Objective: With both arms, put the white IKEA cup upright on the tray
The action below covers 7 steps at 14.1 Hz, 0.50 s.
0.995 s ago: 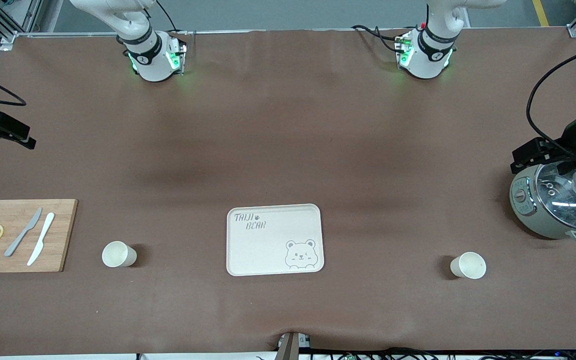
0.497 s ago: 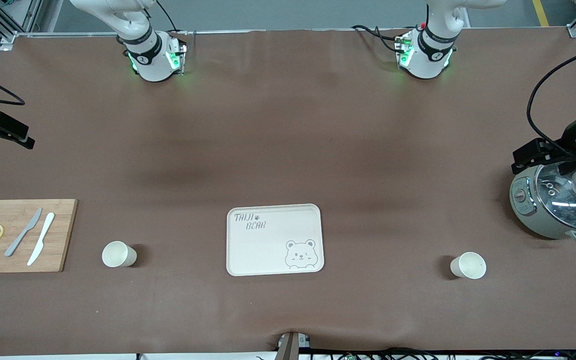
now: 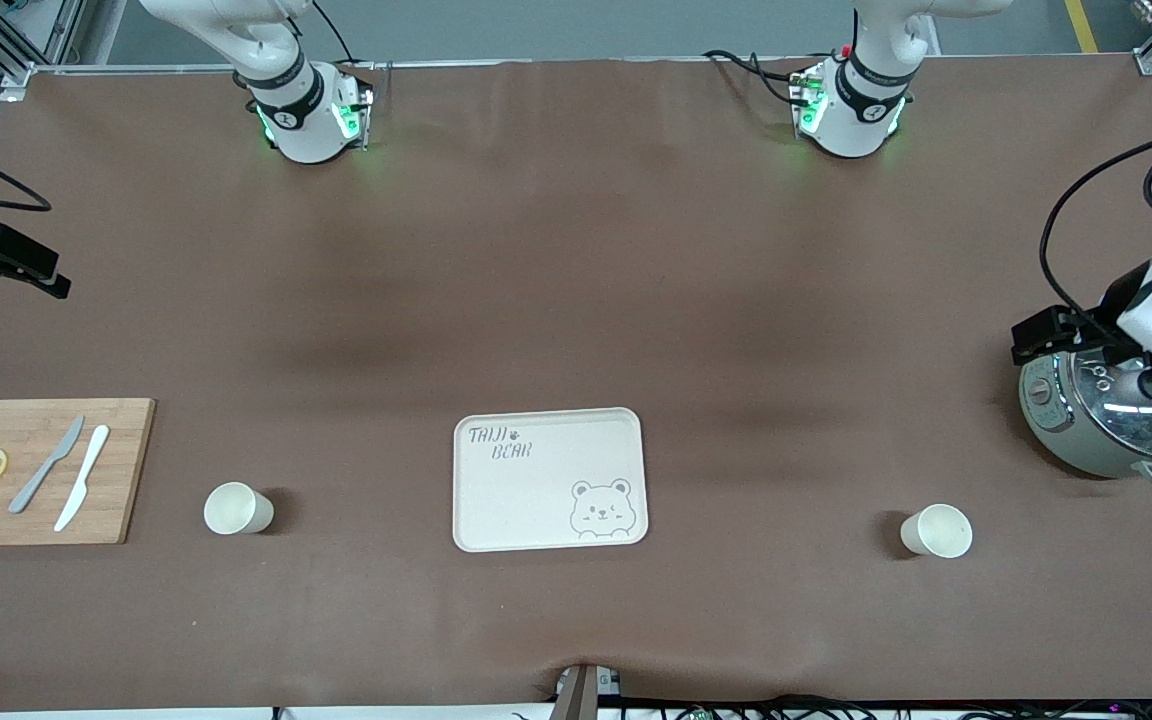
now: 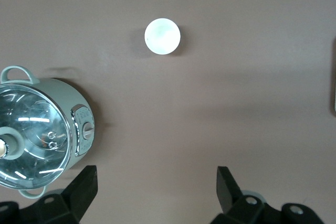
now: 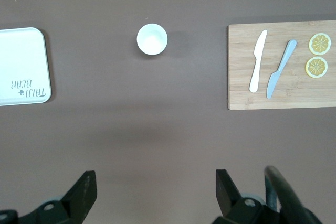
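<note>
The cream tray (image 3: pixel 548 478) printed with lettering and a bear face lies on the table's middle, nearer the front camera. One white cup (image 3: pixel 236 508) stands upright between the tray and the cutting board; it shows in the right wrist view (image 5: pixel 152 39). A second white cup (image 3: pixel 936 530) stands upright toward the left arm's end, also in the left wrist view (image 4: pixel 162 36). My left gripper (image 3: pixel 1061 335) hangs open and empty (image 4: pixel 156 192) high over the table beside the pot. My right gripper (image 3: pixel 6 262) hangs open and empty (image 5: pixel 155 195) high over bare table at the right arm's end.
A grey-green pot with a glass lid (image 3: pixel 1111 410) stands at the left arm's end (image 4: pixel 39 129). A wooden cutting board (image 3: pixel 46 470) with two knives and two lemon slices lies at the right arm's end (image 5: pixel 281 66). The tray's corner shows in the right wrist view (image 5: pixel 23 66).
My left gripper has shifted a little over the pot, toward the tray's side. The right arm, both cups and the tray have not moved.
</note>
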Available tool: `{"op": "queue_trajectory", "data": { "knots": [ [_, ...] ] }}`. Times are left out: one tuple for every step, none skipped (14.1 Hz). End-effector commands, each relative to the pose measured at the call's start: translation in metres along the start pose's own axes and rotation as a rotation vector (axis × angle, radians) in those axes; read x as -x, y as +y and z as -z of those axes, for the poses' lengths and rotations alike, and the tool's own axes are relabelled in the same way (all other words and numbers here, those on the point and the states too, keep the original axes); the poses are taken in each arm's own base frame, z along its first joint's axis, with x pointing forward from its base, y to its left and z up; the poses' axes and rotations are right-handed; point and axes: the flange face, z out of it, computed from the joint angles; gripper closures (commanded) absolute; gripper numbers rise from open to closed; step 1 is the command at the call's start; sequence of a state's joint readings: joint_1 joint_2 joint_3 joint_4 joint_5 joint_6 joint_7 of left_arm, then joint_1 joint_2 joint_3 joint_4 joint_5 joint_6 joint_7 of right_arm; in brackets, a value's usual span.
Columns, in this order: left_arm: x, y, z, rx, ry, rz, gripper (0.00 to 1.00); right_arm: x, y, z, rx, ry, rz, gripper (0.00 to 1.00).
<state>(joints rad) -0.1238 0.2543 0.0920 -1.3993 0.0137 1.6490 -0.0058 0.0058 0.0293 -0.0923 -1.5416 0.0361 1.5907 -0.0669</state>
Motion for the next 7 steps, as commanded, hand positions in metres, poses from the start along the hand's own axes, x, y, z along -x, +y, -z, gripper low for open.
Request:
{"op": "queue_trajectory", "data": {
  "knots": [
    [-0.016,-0.002,-0.024,-0.025,0.008,-0.021,0.0,-0.001,0.002,0.0,0.018,-0.009,-0.012,0.0],
    [-0.023,-0.001,-0.036,-0.027,0.011,-0.02,0.0,-0.002,0.002,-0.002,0.018,-0.01,-0.012,0.0],
    [-0.031,-0.004,-0.051,-0.031,0.017,-0.014,0.0,-0.002,0.005,-0.002,0.018,-0.012,-0.017,0.0],
    [-0.039,-0.007,-0.063,-0.033,0.027,-0.008,0.0,-0.004,0.006,-0.003,0.017,-0.01,-0.017,0.0],
    [-0.045,-0.007,-0.076,-0.035,0.03,-0.005,0.0,-0.009,0.006,-0.011,0.02,-0.015,-0.016,0.0],
    [-0.05,-0.009,-0.087,-0.037,0.035,-0.004,0.0,-0.016,0.007,-0.026,0.016,-0.037,-0.018,0.0],
    [-0.055,-0.016,-0.098,-0.038,0.04,0.007,0.0,-0.027,0.006,-0.04,0.013,-0.048,-0.015,0.0]
  ]
}}
